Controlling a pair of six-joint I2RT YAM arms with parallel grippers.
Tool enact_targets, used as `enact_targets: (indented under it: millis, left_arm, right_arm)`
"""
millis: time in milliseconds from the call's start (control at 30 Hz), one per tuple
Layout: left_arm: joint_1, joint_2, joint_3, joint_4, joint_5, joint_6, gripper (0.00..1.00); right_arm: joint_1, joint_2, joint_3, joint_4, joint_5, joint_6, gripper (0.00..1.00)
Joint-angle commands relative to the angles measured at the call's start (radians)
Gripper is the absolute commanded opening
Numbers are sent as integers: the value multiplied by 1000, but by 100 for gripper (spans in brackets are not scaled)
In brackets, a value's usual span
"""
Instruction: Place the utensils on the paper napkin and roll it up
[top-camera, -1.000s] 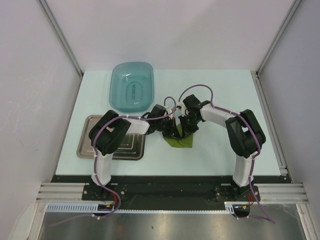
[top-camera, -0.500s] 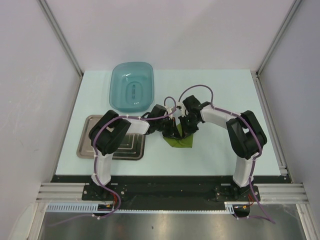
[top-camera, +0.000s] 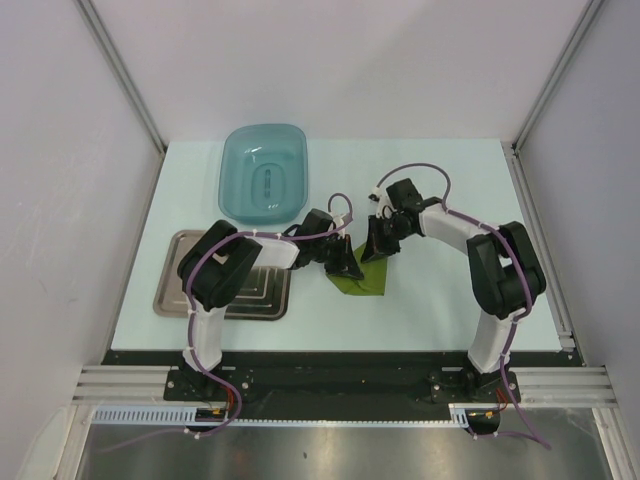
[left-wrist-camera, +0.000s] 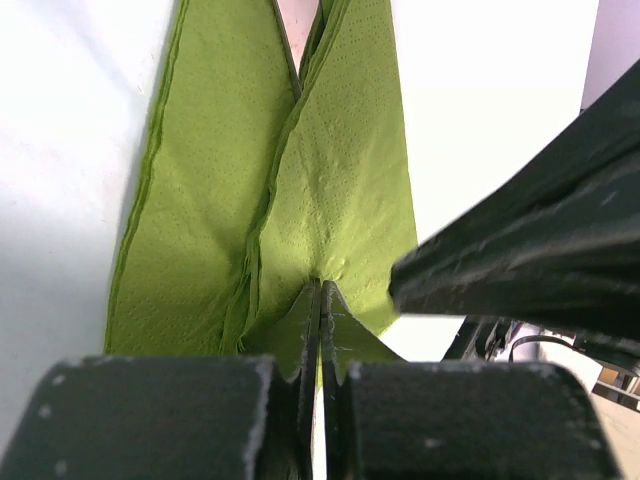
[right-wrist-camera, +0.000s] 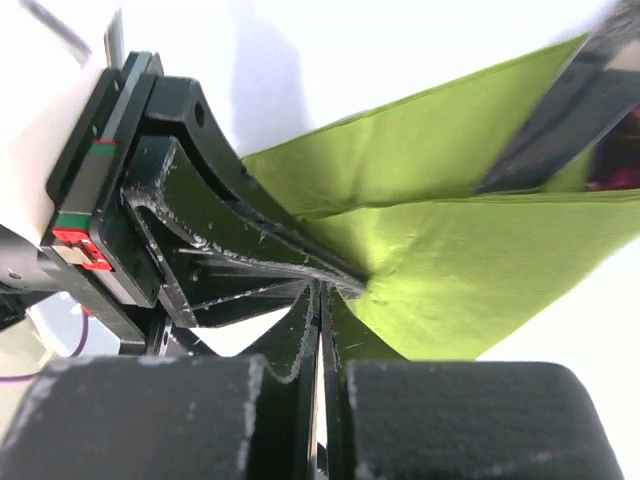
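Note:
The olive-green paper napkin (top-camera: 364, 283) lies folded on the table between the two arms. My left gripper (top-camera: 347, 266) is shut and pinches a fold of the napkin (left-wrist-camera: 330, 190) at its near end. My right gripper (top-camera: 374, 247) is shut and empty above the napkin, right beside the left gripper's fingers (right-wrist-camera: 250, 215). No utensil shows clearly in any view; I cannot tell whether any lie inside the folds.
A teal plastic basin (top-camera: 264, 173) stands at the back left. A steel tray (top-camera: 176, 290) lies at the front left, partly under the left arm. Grey walls close in both sides of the white table (top-camera: 450, 180).
The right arm has swung its wrist back and to the right. The left gripper has stayed at the napkin.

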Motion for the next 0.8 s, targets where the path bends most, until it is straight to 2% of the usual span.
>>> enact_targets:
  millis: [0, 767]
  left_arm:
    - [2, 31, -12, -79, -72, 41, 0]
    - [2, 34, -6, -84, -72, 44, 0]
  right_arm:
    - [7, -22, -36, 23, -54, 40, 0]
    - [0, 82, -99, 51, 26, 11, 0]
